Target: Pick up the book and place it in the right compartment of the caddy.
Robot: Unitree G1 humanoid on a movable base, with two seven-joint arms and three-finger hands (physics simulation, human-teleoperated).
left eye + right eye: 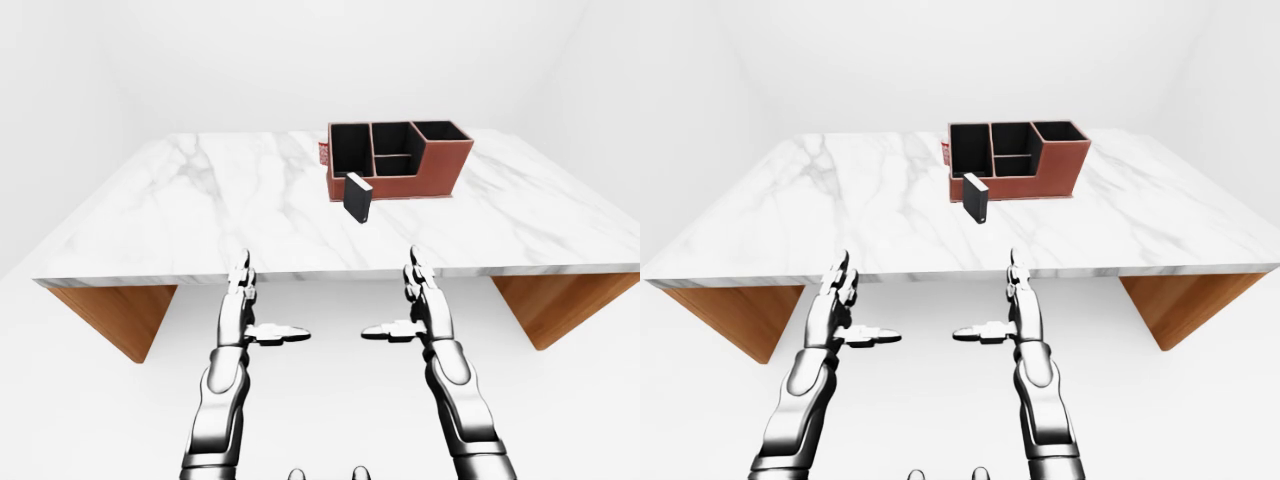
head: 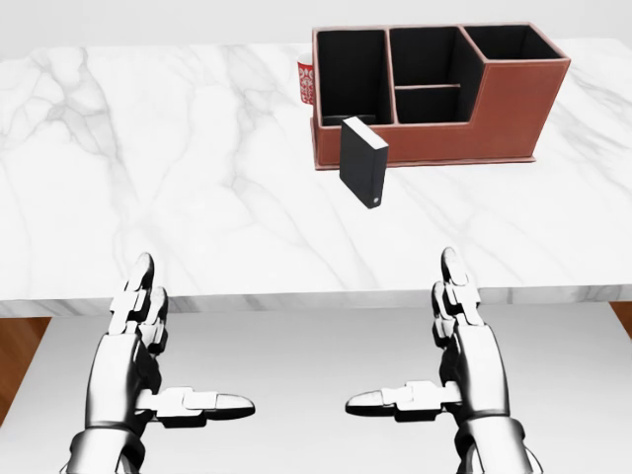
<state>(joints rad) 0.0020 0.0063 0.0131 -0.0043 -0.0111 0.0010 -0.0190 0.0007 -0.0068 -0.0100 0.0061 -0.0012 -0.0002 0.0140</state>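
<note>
A small black book (image 2: 362,162) stands upright on the marble table (image 2: 148,178), just below the caddy's left end in the head view. The caddy (image 2: 434,94) is a red-brown box with black compartments: one at left, a split middle, one at right. My left hand (image 2: 163,370) and right hand (image 2: 434,365) hover below the table's near edge, both open with fingers straight and thumbs pointing inward. Neither touches anything, and the book is well above them in the view.
A red and white patterned object (image 2: 306,83) peeks out beside the caddy's left wall. The table has wooden legs (image 1: 120,315) under each end. White floor and walls surround it.
</note>
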